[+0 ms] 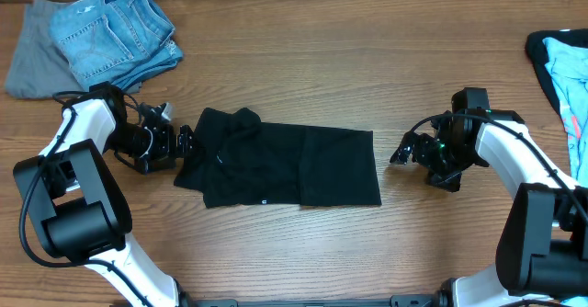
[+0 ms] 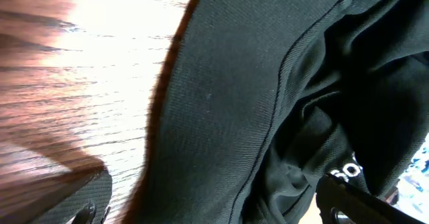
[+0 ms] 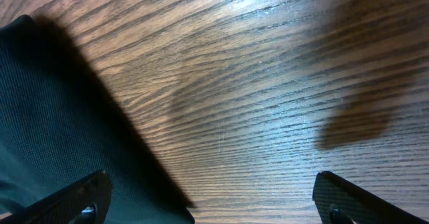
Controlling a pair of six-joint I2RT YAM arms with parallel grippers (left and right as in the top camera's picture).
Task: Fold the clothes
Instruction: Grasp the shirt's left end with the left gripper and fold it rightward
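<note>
Clothes [image 1: 285, 167], black and partly folded into a rough rectangle, lie flat in the middle of the wooden table [image 1: 303, 59], with a bunched end on the left and a small white mark near the front edge. The left gripper [image 1: 186, 143] sits at that bunched end, jaws spread wide with black fabric between them, nothing pinched. The right gripper [image 1: 401, 153] is just beside the right edge, also wide open over bare wood. Jeans [image 1: 115, 31] on a grey cloth [image 1: 28, 63] lie in the far left corner.
</note>
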